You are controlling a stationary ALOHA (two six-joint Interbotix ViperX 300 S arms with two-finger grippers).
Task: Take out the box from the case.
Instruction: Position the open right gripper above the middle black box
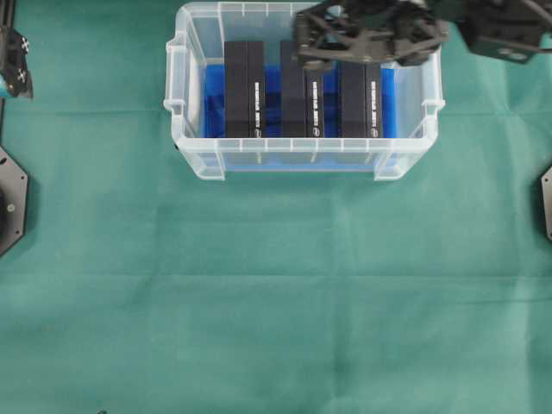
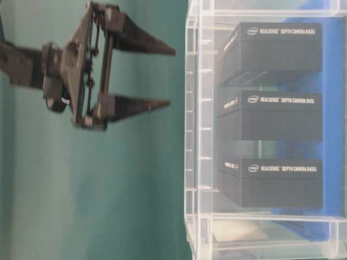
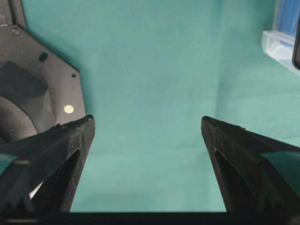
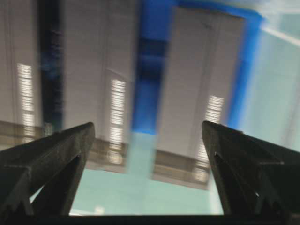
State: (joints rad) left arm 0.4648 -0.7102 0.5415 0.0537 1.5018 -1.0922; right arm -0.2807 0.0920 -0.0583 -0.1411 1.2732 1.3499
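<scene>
Green cloth (image 1: pixel 276 302) covers whole table, faint fold creases across it; lighting even, seemingly from overhead.

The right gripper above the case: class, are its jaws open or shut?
Open. The right gripper shows a wide gap between its fingertips, nothing held, with the black boxes below in the case.

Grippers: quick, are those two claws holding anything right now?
Left gripper: open, holding nothing.
Right gripper: open, holding nothing, above the boxes.
</scene>
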